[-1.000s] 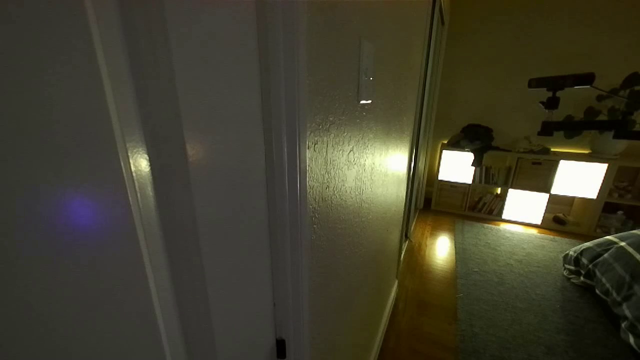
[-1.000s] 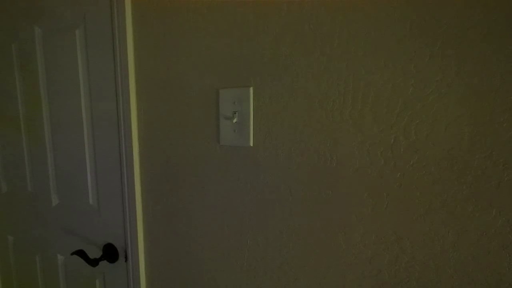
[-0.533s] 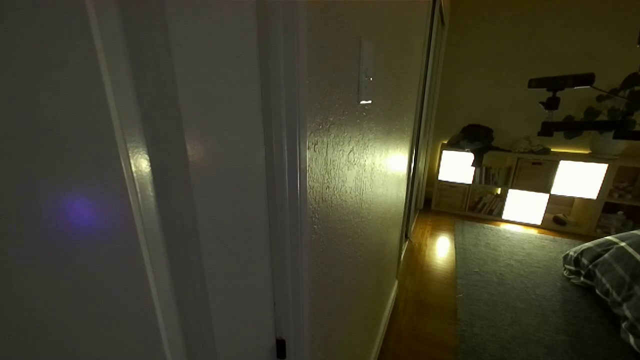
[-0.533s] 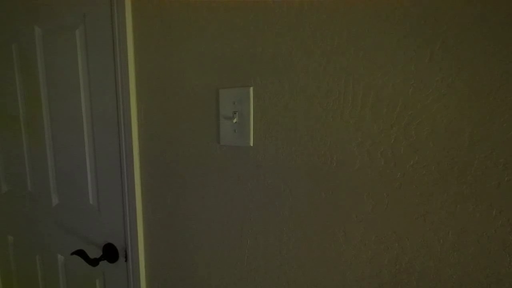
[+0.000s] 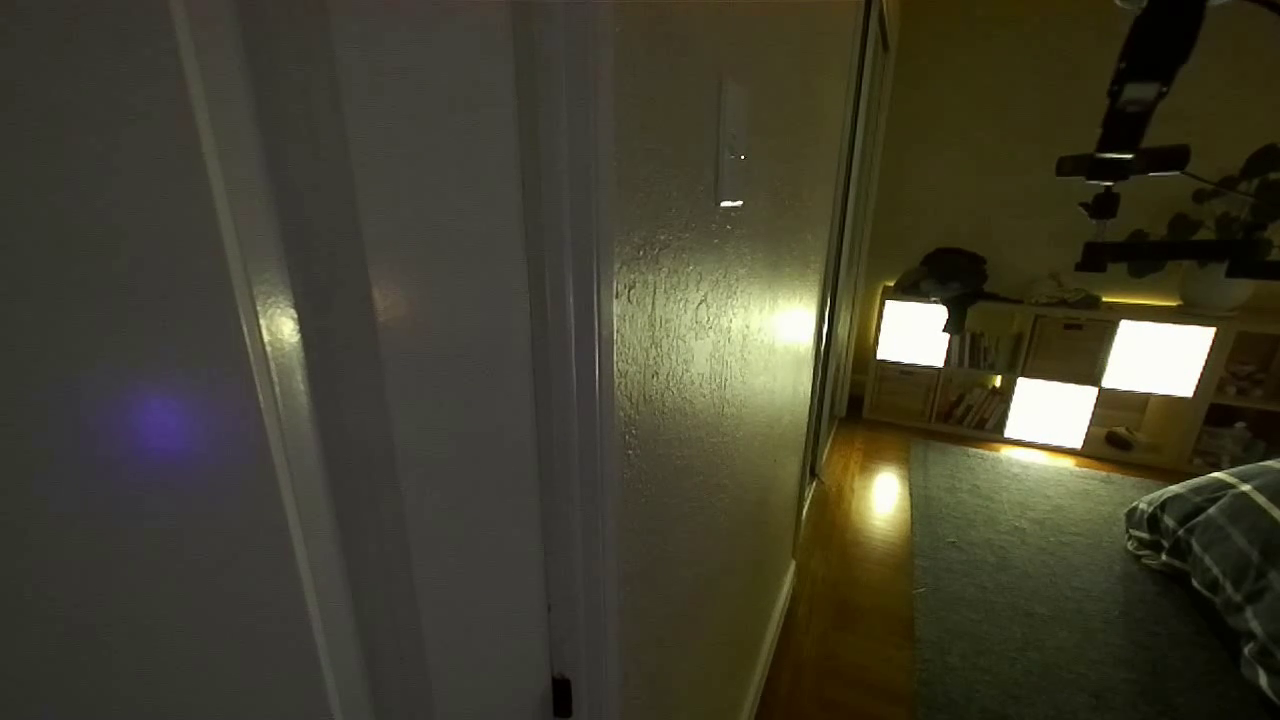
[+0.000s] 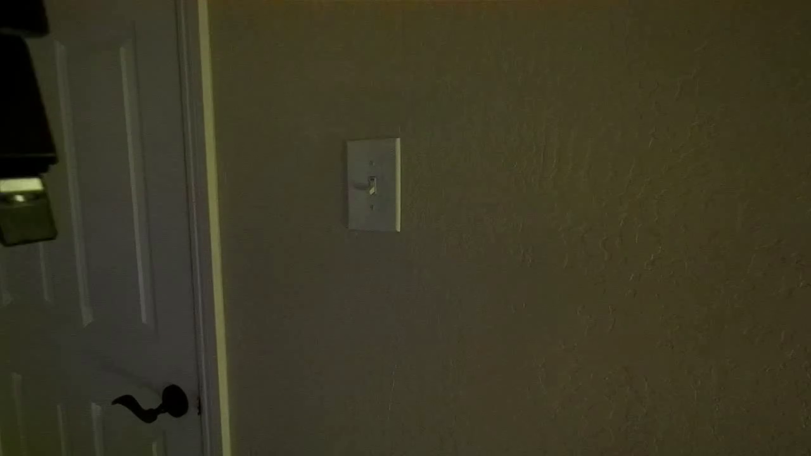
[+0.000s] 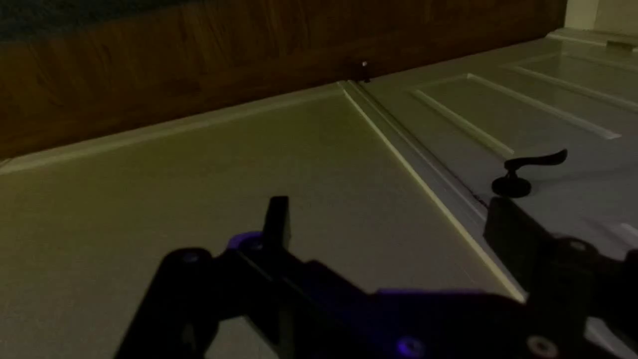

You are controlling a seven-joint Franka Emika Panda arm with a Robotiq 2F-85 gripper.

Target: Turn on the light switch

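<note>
Nearest, the claw (image 7: 389, 201) is unclenched, its two fingers (image 7: 513, 234) spread around nothing, presumably because nudging the toggle (image 6: 372, 187) needs no grip. Beyond, the light switch (image 6: 372, 184) sits upright on the wall (image 6: 538, 285), near the door (image 6: 104, 240), likely so that anyone entering can reach it; nothing touches it, and its toggle seems to point down. Farther off, bright squares (image 5: 1050, 412) in the shelf unit (image 5: 1203, 422) seem to light the dim room. Counted: one claw, one light switch, one door handle (image 7: 512, 186), one shelf unit, three bright squares.

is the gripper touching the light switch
Apart: an exterior view shows door frame and wall between the light switch and the gripper, seen open in the wrist view.
</note>
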